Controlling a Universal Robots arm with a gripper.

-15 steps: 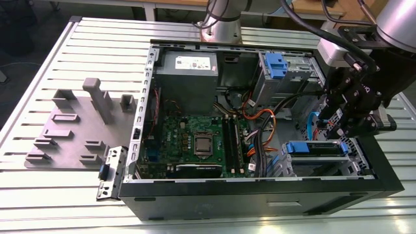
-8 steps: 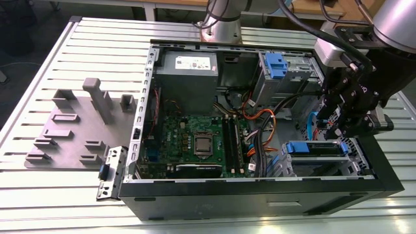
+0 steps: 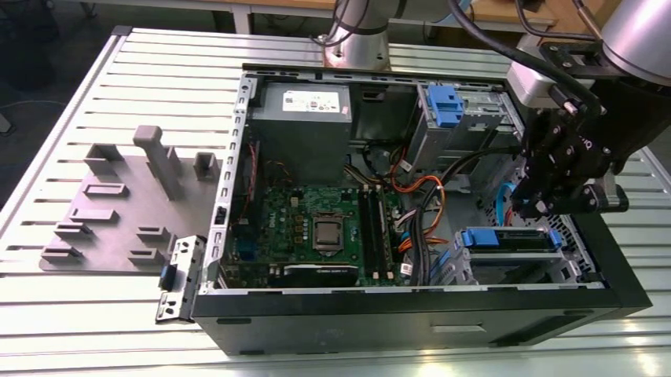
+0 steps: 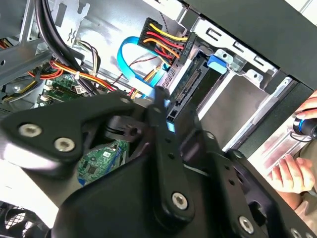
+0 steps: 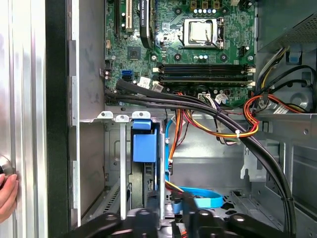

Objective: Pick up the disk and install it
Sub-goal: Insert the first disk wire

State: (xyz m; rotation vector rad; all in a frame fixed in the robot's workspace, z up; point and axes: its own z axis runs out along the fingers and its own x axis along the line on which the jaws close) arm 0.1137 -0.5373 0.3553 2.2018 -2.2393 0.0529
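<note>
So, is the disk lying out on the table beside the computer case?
No, in the exterior view the disk sits in the drive cage in a corner inside the computer case.

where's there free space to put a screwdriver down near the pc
Bare table strips on the exterior view's left, between the grey fixture and the table's edges. Inside the computer case it is crowded: cables and the pincer by the disk.

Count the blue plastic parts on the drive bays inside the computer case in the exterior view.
3. One blue part sits on the far bay; the other two lie on the near bay, one at each end. The arm may hide more.
</note>
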